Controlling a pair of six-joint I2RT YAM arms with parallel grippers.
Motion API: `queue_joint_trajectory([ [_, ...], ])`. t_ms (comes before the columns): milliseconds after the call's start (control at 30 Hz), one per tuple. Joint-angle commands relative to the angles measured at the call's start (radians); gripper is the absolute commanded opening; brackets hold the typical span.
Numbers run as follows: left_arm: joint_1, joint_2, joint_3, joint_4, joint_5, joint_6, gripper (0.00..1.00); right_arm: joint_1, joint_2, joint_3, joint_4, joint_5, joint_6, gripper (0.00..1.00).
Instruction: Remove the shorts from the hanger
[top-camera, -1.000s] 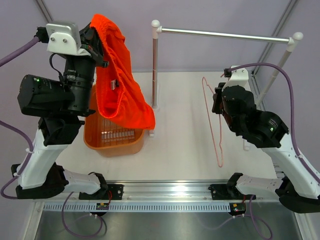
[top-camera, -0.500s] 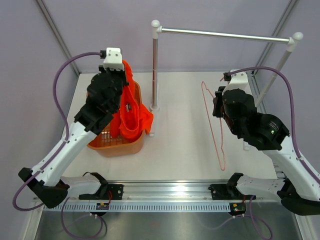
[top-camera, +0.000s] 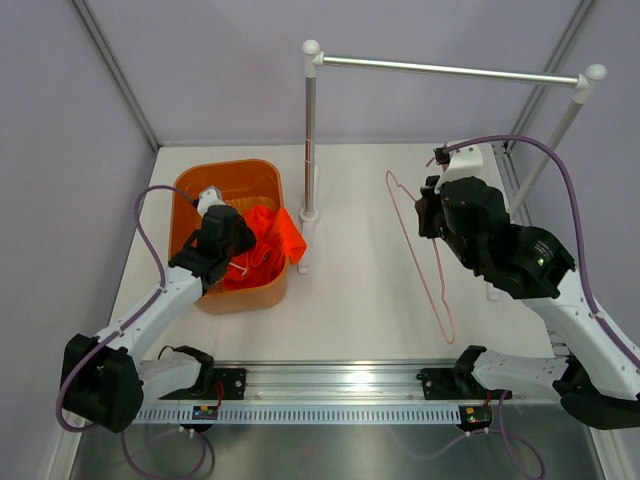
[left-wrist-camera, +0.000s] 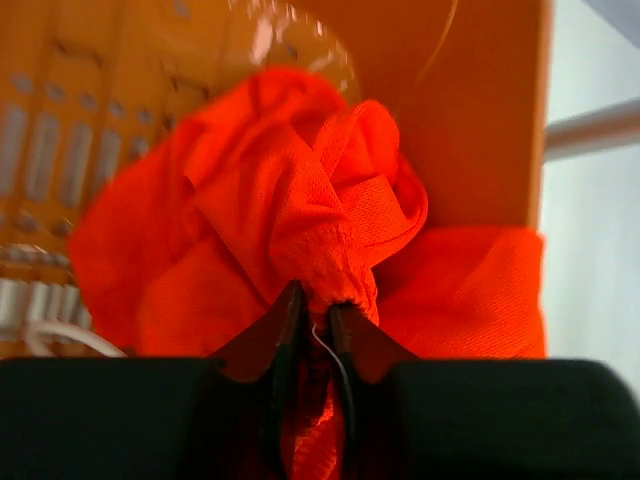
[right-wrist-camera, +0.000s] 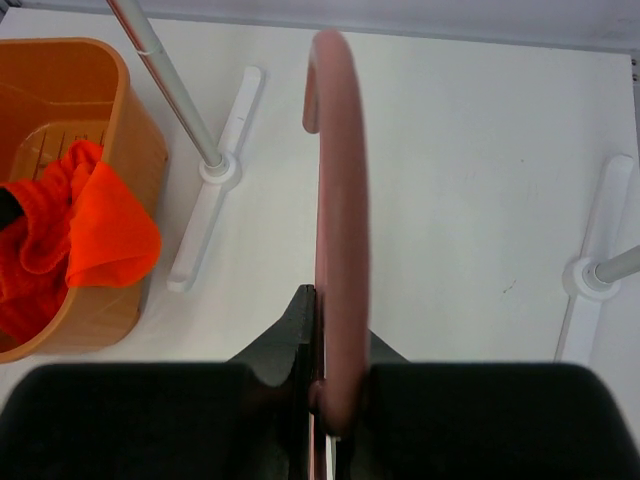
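Note:
The orange-red shorts (top-camera: 268, 245) lie bunched in the orange basket (top-camera: 232, 176), one flap draped over its right rim. My left gripper (top-camera: 228, 258) is down in the basket, shut on a fold of the shorts (left-wrist-camera: 320, 230); a thin white drawstring shows between its fingers. My right gripper (top-camera: 428, 210) is shut on the pale-pink wire hanger (top-camera: 420, 265), which is bare and held above the table right of centre. The hanger's hook (right-wrist-camera: 335, 150) curves up from the jaws in the right wrist view, where the shorts (right-wrist-camera: 100, 235) also show.
A silver rail (top-camera: 450, 70) on two posts with white feet spans the back. Its left post (top-camera: 310, 140) stands just right of the basket, and its right foot (right-wrist-camera: 595, 265) is near my right arm. Grey walls enclose the table.
My left arm has dropped from high above the basket down into it, carrying the shorts in. The hanger in my right gripper has shifted slightly left.

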Motion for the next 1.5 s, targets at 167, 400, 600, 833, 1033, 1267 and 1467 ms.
queue_joint_trajectory([
  [167, 0.069, -0.014, -0.255, 0.323, 0.369, -0.346, 0.41, -0.007, 0.010, 0.022, 0.073, -0.089, -0.104, 0.00],
  [400, 0.109, 0.030, -0.328, 0.468, 0.507, -0.391, 0.74, -0.007, 0.032, 0.007, 0.113, -0.160, -0.151, 0.00],
  [600, 0.109, -0.089, -0.247, 0.307, 0.460, -0.290, 0.99, -0.019, 0.044, 0.007, 0.184, -0.189, -0.222, 0.00],
  [833, 0.109, -0.220, -0.070, 0.080, 0.388, -0.147, 0.99, -0.088, 0.142, 0.118, 0.215, -0.207, -0.243, 0.00],
  [1033, 0.109, -0.318, 0.059, -0.074, 0.323, -0.031, 0.99, -0.172, 0.233, 0.267, 0.221, -0.198, -0.249, 0.00],
  [1267, 0.109, -0.410, 0.096, -0.130, 0.321, 0.039, 0.99, -0.313, 0.316, 0.404, 0.213, -0.310, -0.234, 0.00],
  [1467, 0.109, -0.433, 0.088, -0.134, 0.349, 0.059, 0.99, -0.368, 0.397, 0.503, 0.210, -0.316, -0.225, 0.00],
])
